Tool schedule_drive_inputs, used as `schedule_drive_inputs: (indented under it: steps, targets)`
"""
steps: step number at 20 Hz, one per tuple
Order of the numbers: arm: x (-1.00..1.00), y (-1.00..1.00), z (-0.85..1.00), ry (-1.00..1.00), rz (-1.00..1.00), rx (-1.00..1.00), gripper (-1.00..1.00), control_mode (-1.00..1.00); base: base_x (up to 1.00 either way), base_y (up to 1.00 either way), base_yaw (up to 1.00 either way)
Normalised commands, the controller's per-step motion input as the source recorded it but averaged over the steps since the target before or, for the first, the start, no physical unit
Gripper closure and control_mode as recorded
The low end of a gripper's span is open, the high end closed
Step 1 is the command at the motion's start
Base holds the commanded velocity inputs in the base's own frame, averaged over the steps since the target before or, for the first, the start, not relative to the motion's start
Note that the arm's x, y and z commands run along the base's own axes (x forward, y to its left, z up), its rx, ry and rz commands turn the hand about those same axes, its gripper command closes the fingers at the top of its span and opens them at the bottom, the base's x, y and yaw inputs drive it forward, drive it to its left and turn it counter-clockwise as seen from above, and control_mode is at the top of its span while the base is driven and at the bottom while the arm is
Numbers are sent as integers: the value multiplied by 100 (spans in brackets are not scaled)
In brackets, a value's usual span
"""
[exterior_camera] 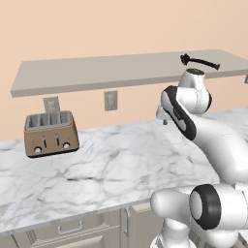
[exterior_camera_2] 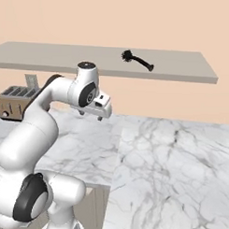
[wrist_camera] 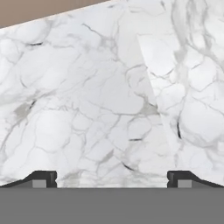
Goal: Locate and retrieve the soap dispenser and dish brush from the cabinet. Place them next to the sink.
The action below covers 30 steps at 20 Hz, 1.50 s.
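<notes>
Over the marble countertop (exterior_camera_2: 171, 151) the Franka arm is hunched with its gripper (exterior_camera_2: 90, 114) pointing down at bare stone, jaws spread wide with nothing in them. Up above, the open shelf board (exterior_camera_2: 183, 67) carries the dish brush (exterior_camera_2: 137, 60), lying flat, bristle head toward the toaster (exterior_camera: 51, 133) end. I'd lift the hand above shelf level first, then come in over the thin handle and pinch across it near the middle so it doesn't tip.

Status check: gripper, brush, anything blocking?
Gripper open, empty, over marble counter. Dish brush lying on shelf board, untouched. Nothing seen between gripper and shelf; toaster off to the left.
</notes>
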Motion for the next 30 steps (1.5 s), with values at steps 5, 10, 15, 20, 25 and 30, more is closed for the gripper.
schedule_drive_inputs:
  steps: [5, 10, 15, 20, 25, 30]
  targets:
    - [10, -35, 67, 0, 0, -9, -100, -100, 0, 0, 0]
    - [37, -70, 35, -20, 6, -6, -100, -100, 0, 0, 0]
    - [7, -46, 60, -23, 12, -14, -100, -100, 0, 0, 0]
    - [2, -38, 66, -22, 14, -21, -100, -100, 0, 0, 0]
    - [33, -40, 40, -6, 13, -19, -100, -100, 0, 0, 0]
    - [43, -50, 57, 1, 13, -18, -100, -100, 0, 0, 0]
